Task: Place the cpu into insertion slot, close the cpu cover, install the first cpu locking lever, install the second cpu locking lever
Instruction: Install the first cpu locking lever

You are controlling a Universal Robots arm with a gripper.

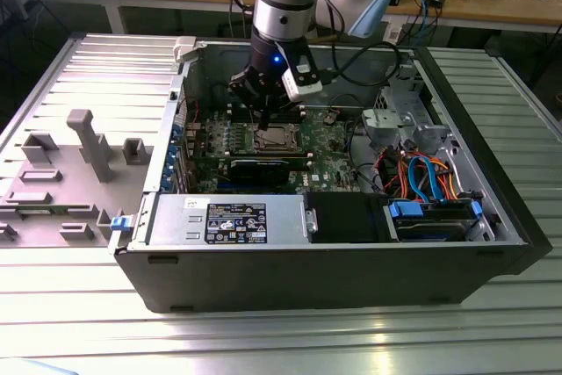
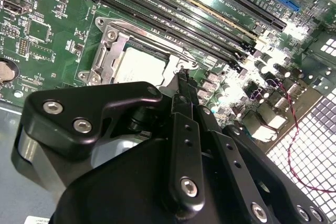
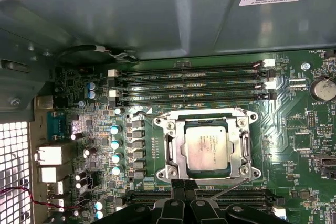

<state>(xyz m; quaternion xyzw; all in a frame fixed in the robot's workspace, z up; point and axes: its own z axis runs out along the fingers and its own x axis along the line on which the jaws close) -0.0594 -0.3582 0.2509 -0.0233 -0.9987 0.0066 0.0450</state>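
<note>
- Computer case (image 1: 351, 278) lies open on the ribbed metal table (image 1: 263, 340), the green circuit board (image 1: 329, 142) flat inside it.
- Gripper (image 1: 262, 122) hangs low over the board, at the socket's edge; the fingers (image 2: 185, 88) look pressed together, holding nothing.
- Cpu cover (image 3: 176, 148) lies flat, framing the chip.
- Cpu (image 3: 207, 148) sits in the insertion slot (image 3: 247, 150), silver top showing through the cover's cut-out.
- A thin locking lever (image 3: 228, 188) angles up just beside the fingertips.
</note>
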